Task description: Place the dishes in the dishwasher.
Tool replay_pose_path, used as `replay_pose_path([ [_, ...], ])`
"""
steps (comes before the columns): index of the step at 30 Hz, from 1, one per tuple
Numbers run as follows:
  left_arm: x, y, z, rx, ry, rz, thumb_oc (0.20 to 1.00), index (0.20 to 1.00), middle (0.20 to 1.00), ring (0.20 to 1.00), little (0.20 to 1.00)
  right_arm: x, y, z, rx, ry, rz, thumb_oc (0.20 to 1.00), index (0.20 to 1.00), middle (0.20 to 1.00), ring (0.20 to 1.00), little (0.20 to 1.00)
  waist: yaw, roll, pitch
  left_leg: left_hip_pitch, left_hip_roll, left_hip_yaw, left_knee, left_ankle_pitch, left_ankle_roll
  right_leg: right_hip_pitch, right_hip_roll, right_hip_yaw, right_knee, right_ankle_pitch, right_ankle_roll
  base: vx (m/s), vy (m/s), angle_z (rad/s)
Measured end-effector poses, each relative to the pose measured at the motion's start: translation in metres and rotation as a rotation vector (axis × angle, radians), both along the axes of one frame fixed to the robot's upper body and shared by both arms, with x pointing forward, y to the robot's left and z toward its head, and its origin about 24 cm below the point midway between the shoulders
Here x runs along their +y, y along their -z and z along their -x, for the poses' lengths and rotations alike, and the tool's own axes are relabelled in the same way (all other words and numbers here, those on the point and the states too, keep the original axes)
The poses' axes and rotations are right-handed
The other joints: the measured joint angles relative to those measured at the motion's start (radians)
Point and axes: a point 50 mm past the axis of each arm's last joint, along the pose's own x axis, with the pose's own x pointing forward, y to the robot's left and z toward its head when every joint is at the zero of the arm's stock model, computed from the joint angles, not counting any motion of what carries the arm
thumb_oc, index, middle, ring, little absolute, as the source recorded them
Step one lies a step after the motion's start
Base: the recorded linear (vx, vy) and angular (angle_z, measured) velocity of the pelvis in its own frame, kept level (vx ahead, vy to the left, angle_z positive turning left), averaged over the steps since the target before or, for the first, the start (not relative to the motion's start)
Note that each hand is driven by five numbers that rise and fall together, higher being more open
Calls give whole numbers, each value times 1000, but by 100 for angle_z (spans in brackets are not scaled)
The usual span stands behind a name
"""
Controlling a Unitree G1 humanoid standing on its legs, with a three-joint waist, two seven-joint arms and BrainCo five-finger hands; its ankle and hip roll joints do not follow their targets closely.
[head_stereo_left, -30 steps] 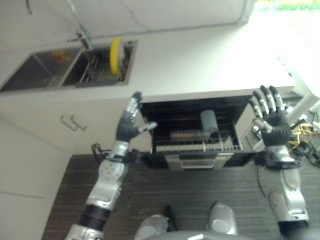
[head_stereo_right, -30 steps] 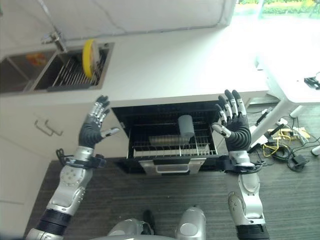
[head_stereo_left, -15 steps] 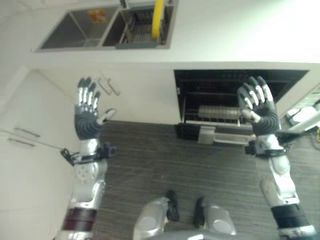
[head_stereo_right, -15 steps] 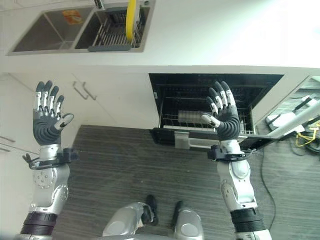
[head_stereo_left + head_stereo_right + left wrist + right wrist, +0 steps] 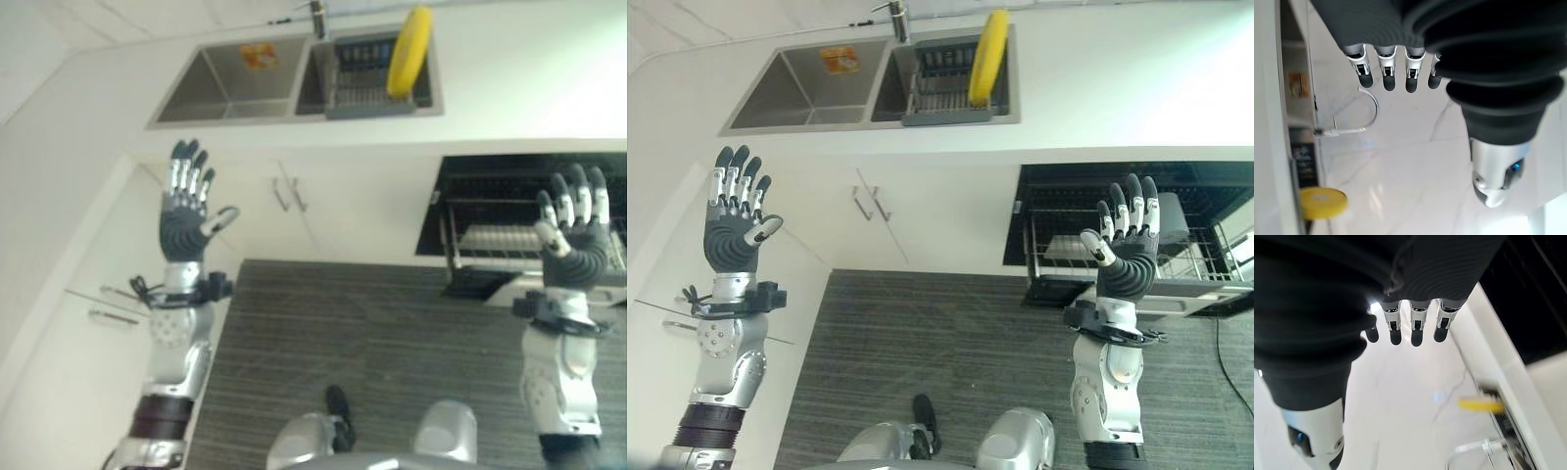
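Observation:
A yellow plate stands on edge in a dish rack in the right sink basin; it also shows in the left wrist view as the plate. The dishwasher stands open at the right, its rack pulled out with a grey cup and a glass item in it. My left hand is raised in front of the white cabinets, fingers straight, holding nothing. My right hand is raised in front of the dishwasher rack, fingers straight and empty.
A double sink with a tap is set in the white counter. White cabinet doors with handles sit below it. Dark striped flooring lies in front.
The camera has turned left, so the sink sits nearer the middle and the dishwasher nearer the right edge. Both hands stay raised and open.

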Motion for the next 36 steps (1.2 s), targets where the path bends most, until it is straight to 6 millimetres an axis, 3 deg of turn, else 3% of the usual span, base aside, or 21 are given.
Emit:
replay_pose_path([
  [1,4,2,3,11,-17,0,1000,1000,1000,1000,1000,4,1,-1,3,-17,-1,1000,1000,1000,1000,1000,1,-2,0,9,0,15,-14,-3,5,-25,34,-25,21,-11,-16,92,108,-51],
  [4,2,3,1,34,-8,-8,1000,1000,1000,1000,1000,3,3,-2,25,-25,14,1000,1000,1000,1000,1000,-3,-13,-5,15,-2,21,-17,-13,-2,-66,208,-41,32,-91,-82,21,83,-15],
  [5,0,3,0,33,-4,-10,1000,1000,1000,1000,1000,3,4,-3,26,-25,19,1000,1000,1000,1000,1000,-4,-18,-7,15,-7,20,-16,-13,-2,-62,237,-58,1,-95,-96,21,19,-6],
  [6,-2,-3,-3,9,-17,-35,1000,1000,1000,1000,1000,0,4,-8,35,-34,52,1000,1000,1000,1000,1000,-4,-47,-10,13,-47,1,-15,-20,-4,-55,271,-55,-144,-55,-100,70,-73,5],
  [7,-4,-3,-4,7,-16,-18,1000,1000,1000,1000,1000,-3,4,-10,44,-32,71,1000,1000,1000,1000,1000,-8,-36,-9,14,-55,-6,-13,-29,-4,-42,270,-62,-163,-59,-139,99,-140,2],
  [12,-15,12,0,52,-8,-14,1000,1000,1000,1000,1000,-8,10,-11,72,-33,67,1000,1000,1000,1000,1000,-5,-25,-9,33,-15,-18,56,-57,-40,50,318,-60,-256,-39,-148,68,-82,-4],
  [21,-15,10,-1,44,-16,-13,1000,1000,1000,1000,1000,-10,5,-13,60,-35,92,1000,1000,1000,1000,1000,-22,-6,-9,-2,9,-5,74,-65,-46,1,335,-48,-225,-61,-168,11,-75,-6],
  [24,-16,8,-2,36,-27,-36,1000,1000,1000,1000,1000,-11,4,-12,58,-45,85,1000,1000,1000,1000,1000,-32,-6,-9,-25,10,0,103,-75,-48,-30,328,-37,-188,-76,-191,-55,-102,-9],
  [25,-17,7,-3,30,-26,-37,1000,1000,1000,1000,1000,-11,4,-12,58,-47,87,1000,1000,1000,1000,1000,-36,-8,-9,-35,13,0,130,-84,-58,-39,324,-37,-173,-91,-215,-43,-165,-6],
  [26,-17,5,-4,21,-24,-40,1000,1000,1000,1000,1000,-11,5,-12,58,-52,89,1000,1000,1000,1000,1000,-40,-16,-7,-56,15,-3,185,-96,-71,-43,316,-38,-159,-111,-249,-3,-170,4],
  [27,-18,2,-6,9,-22,-42,1000,1000,1000,1000,1000,-10,6,-11,65,-54,90,1000,1000,1000,1000,1000,-43,-35,-3,-105,18,-6,302,-101,-82,-44,301,-36,-159,-114,-262,43,-120,3],
  [28,-18,2,-6,9,-21,-40,1000,1000,1000,1000,1000,-11,9,-9,75,-57,91,1000,1000,1000,1000,1000,-44,-51,-4,-183,42,-10,504,-102,-98,-29,296,-29,-176,-114,-261,141,-25,-8],
  [29,-17,4,-4,18,-24,-40,1000,1000,1000,1000,1000,-10,12,-8,83,-55,79,1000,1000,1000,1000,1000,-42,-57,-4,-225,54,-42,632,-78,-126,2,305,-24,-221,-103,-245,250,113,-24],
  [30,-17,6,-3,24,-25,-41,1000,1000,1000,1000,1000,-8,16,-8,86,-56,57,1000,1000,1000,1000,1000,-36,-65,-4,-238,44,-70,660,-89,-128,21,315,-1,-258,-75,-202,330,217,-62],
  [31,-16,11,-1,45,-29,-42,1000,1000,1000,1000,1000,-1,23,-12,97,-64,14,1000,1000,1000,1000,1000,-14,-96,-12,-225,-30,-128,526,-114,-107,41,322,81,-324,-8,-153,377,272,-94],
  [32,-14,17,3,74,-35,-42,1000,1000,1000,1000,1000,4,24,-17,102,-87,11,1000,1000,1000,1000,1000,5,-96,-13,-207,-65,-164,381,-119,-100,57,334,133,-370,17,-96,371,234,-148],
  [33,-13,25,7,114,-43,-38,1000,1000,1000,1000,1000,9,23,-25,100,-111,19,1000,1000,1000,1000,1000,39,-62,-1,-187,-62,-226,157,-104,-115,64,336,101,-358,-49,-107,386,186,-145],
  [34,-10,27,9,125,-52,-46,1000,1000,1000,1000,1000,11,19,-28,91,-121,26,1000,1000,1000,1000,1000,52,-45,10,-182,-9,-297,22,-49,-185,70,351,123,-289,-53,-211,326,121,-136],
  [35,-8,33,12,153,-67,-33,1000,1000,1000,1000,1000,14,19,-30,104,-139,51,1000,1000,1000,1000,1000,56,-17,23,-206,64,-341,-22,3,-194,108,397,156,-295,-48,-233,318,137,-104],
  [36,-5,36,14,171,-79,-35,1000,1000,1000,1000,1000,16,23,-28,125,-148,61,1000,1000,1000,1000,1000,59,-19,25,-239,91,-336,-7,29,-186,143,405,172,-311,-47,-229,244,147,-96],
])
